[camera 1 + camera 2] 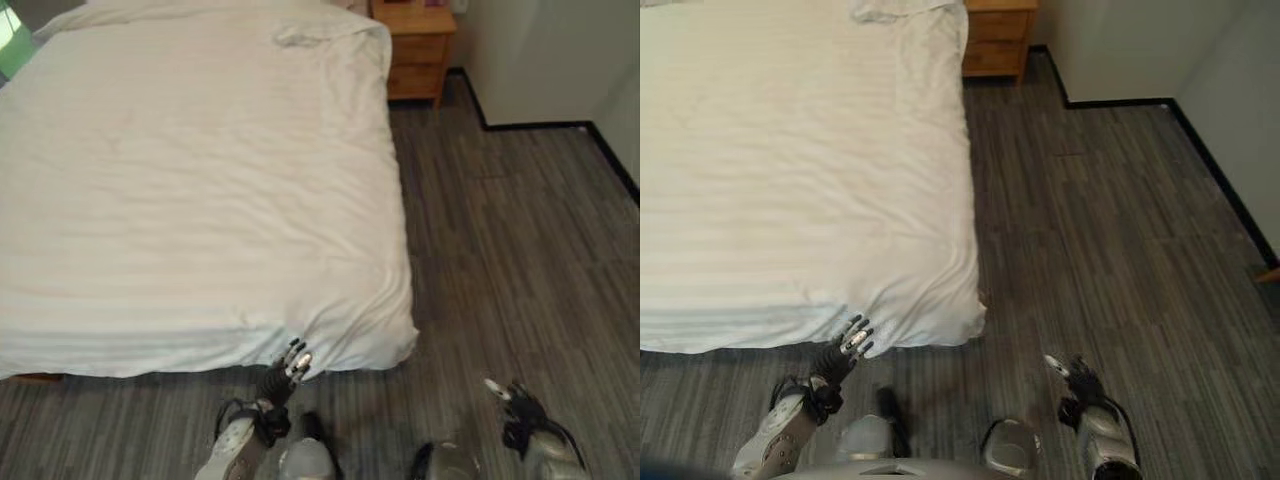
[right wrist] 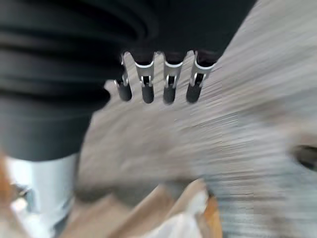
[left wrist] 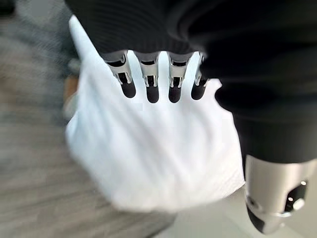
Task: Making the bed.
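Stereo head views and two wrist views of a bed-making task, read left to right. The bed (image 1: 60, 330) fills the left and centre, covered by a white duvet (image 1: 200, 180) that lies spread over nearly the whole top, its foot edge hanging toward the grey plank floor (image 1: 520, 260). Shallow creases run across the duvet, and a small rumpled fold (image 1: 300, 36) sits near the head end on the robot's right side. By this evidence the spreading is judged largely done; what appears left is smoothing that fold and squaring the foot corner (image 1: 385, 345).

The left robot hand (image 1: 294, 362) reaches to the duvet's foot edge close to that corner; in the left wrist view its fingers (image 3: 151, 91) extend straight with the thumb apart, the white cloth lying past them, nothing clasped, and contact cannot be confirmed. The right robot hand (image 1: 1077, 378) hangs over the floor, well apart from the bed, fingers straight and empty in its wrist view.

Containers: a wooden nightstand (image 1: 415, 55) stands beside the head of the bed, its drawers closed, contents unseen.
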`<state>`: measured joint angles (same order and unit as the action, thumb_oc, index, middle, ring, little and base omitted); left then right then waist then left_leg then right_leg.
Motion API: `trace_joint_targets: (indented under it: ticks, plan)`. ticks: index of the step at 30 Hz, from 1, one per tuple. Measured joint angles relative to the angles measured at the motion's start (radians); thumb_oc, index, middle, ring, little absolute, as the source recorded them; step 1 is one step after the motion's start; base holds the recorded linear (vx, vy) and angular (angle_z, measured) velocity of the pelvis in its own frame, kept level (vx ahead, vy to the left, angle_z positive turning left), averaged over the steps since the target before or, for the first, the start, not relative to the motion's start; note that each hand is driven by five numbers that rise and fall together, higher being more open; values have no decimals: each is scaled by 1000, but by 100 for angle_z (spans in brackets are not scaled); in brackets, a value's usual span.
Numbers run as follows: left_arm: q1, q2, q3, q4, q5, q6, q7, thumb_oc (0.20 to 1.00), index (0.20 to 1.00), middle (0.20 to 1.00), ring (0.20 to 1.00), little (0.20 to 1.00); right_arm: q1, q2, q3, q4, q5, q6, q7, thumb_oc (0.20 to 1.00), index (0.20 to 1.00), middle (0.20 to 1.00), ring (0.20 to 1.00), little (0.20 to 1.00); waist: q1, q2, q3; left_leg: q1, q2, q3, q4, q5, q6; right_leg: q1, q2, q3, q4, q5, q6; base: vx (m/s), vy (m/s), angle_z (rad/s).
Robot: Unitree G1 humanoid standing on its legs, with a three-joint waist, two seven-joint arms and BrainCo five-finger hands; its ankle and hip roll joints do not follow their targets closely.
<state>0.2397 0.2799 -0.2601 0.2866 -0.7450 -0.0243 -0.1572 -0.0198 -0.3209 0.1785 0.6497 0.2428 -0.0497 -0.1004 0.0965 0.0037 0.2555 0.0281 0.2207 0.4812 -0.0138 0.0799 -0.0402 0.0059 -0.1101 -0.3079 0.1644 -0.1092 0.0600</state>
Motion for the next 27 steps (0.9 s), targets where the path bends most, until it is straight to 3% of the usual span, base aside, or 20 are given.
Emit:
trace_joint_targets:
  ticks: [1,2,3,4,5,6,7,9,10,12,13,14,17,19,20,21,23,24,25,27]
  plan:
    - [8,-7,-11,3,0,7,-12,1000,1000,1000,1000,1000,6,5,25,-50,-42,-18,7,1000,1000,1000,1000,1000,-13,10,-16,18,7,24,-9,27,0,25,33,-6,-58,34,-9,-423,-202,-70]
    - [-5,-6,-12,4,0,6,-11,1000,1000,1000,1000,1000,15,-6,55,-60,-77,-5,6,1000,1000,1000,1000,1000,-16,2,-13,8,21,22,29,42,-37,21,40,10,-60,36,-13,-379,-138,-37]
    - [-20,5,-20,3,1,5,-10,1000,1000,1000,1000,1000,13,-13,78,-64,-117,-4,11,1000,1000,1000,1000,1000,4,-14,-6,-14,43,16,114,43,-38,44,47,37,-91,55,-30,-320,-67,-66]
    - [-25,6,-21,2,1,0,-1,1000,1000,1000,1000,1000,13,-23,109,-81,-146,-1,15,1000,1000,1000,1000,1000,18,-21,-7,-42,54,-119,202,67,-74,50,53,69,-114,81,-48,-399,-64,-86]
    - [-29,-2,-35,4,3,-5,7,1000,1000,1000,1000,1000,14,-38,112,-109,-157,-2,15,1000,1000,1000,1000,1000,11,-17,-5,-49,25,-274,206,60,-145,46,43,80,-130,94,-53,-363,-51,-78]
    - [-40,-16,-51,1,12,-10,21,1000,1000,1000,1000,1000,31,-57,113,-154,-159,4,16,1000,1000,1000,1000,1000,-16,-8,-4,-44,-24,-367,236,19,-171,26,28,104,-135,121,-59,-358,-44,-54]
    - [-49,-23,-51,-2,20,-10,33,1000,1000,1000,1000,1000,44,-63,114,-218,-162,4,18,1000,1000,1000,1000,1000,-37,-13,-4,-42,-72,-395,287,-34,-172,13,12,118,-141,144,-58,-204,19,-44]
    - [-91,-41,-52,-16,36,-15,47,1000,1000,1000,1000,1000,86,-62,109,-318,-165,-5,25,1000,1000,1000,1000,1000,-88,-18,-4,9,-150,-459,374,-144,-154,-2,4,182,-184,205,-42,-68,68,-63]
    - [-128,-42,-65,-16,53,-18,57,1000,1000,1000,1000,1000,92,-63,107,-326,-167,-3,27,1000,1000,1000,1000,1000,-113,-17,-4,53,-160,-475,319,-201,-119,-6,19,206,-209,226,-31,-3,134,-70]
    - [-170,-49,-89,-21,54,-20,68,1000,1000,1000,1000,1000,95,-82,100,-334,-167,-1,26,1000,1000,1000,1000,1000,-131,4,-14,135,-155,-457,94,-239,-46,-58,39,191,-201,230,-12,-99,137,-64]
    - [-254,-40,-121,-12,76,-18,87,1000,1000,1000,1000,1000,98,-48,55,-336,-180,1,25,1000,1000,1000,1000,1000,-149,-25,-18,158,-193,-429,-19,-222,16,-133,26,211,-170,237,21,-128,73,-75]
    - [-281,-36,-136,-12,97,-20,100,1000,1000,1000,1000,1000,97,-24,54,-340,-189,-1,21,1000,1000,1000,1000,1000,-154,-44,-21,165,-209,-396,-68,-188,44,-174,9,208,-156,201,68,-178,63,-117]
    - [-307,-32,-164,-9,183,-36,131,1000,1000,1000,1000,1000,67,-7,67,-343,-195,-7,24,1000,1000,1000,1000,1000,-146,-19,-6,133,-171,-246,-80,-137,45,-293,-45,84,122,163,125,-65,-25,-118]
    - [-295,-32,-160,-9,228,-37,139,1000,1000,1000,1000,1000,73,-6,65,-342,-195,-7,24,1000,1000,1000,1000,1000,-149,-13,-4,129,-168,-197,-74,-133,45,-288,-108,2,194,143,116,35,-98,-88]
    - [-271,-33,-147,-9,263,-40,154,1000,1000,1000,1000,1000,79,-4,66,-330,-195,-8,26,1000,1000,1000,1000,1000,-136,-13,-6,132,-160,-148,-73,-137,39,-252,-164,-97,197,122,105,112,-91,-103]
    - [-261,-27,-138,-9,276,-40,155,1000,1000,1000,1000,1000,80,-4,66,-326,-195,-7,27,1000,1000,1000,1000,1000,-125,-7,-3,130,-156,-135,-72,-141,33,-230,-178,-105,168,121,104,157,-101,-90]
    - [-254,-15,-135,-7,291,-39,159,1000,1000,1000,1000,1000,88,-5,64,-323,-194,-6,26,1000,1000,1000,1000,1000,-130,-10,-3,133,-156,-126,-75,-145,26,-199,-189,-103,115,120,106,115,-64,-50]
    - [-249,9,-133,-5,298,-38,165,1000,1000,1000,1000,1000,93,-1,64,-321,-193,-6,26,1000,1000,1000,1000,1000,-126,-20,-9,132,-159,-124,-79,-144,14,-144,-188,-92,6,127,114,170,-141,-64]
    - [-247,9,-122,4,309,-37,173,1000,1000,1000,1000,1000,93,-3,61,-317,-192,-4,25,1000,1000,1000,1000,1000,-131,-10,-11,138,-146,-129,-85,-140,3,-126,-163,-99,-44,176,95,182,-138,-46]
    - [-238,-12,-125,5,333,-39,187,1000,1000,1000,1000,1000,108,-15,52,-317,-184,-5,24,1000,1000,1000,1000,1000,-165,19,-22,141,-110,-135,-79,-134,-10,-119,-111,-96,-57,169,82,213,-199,-25]
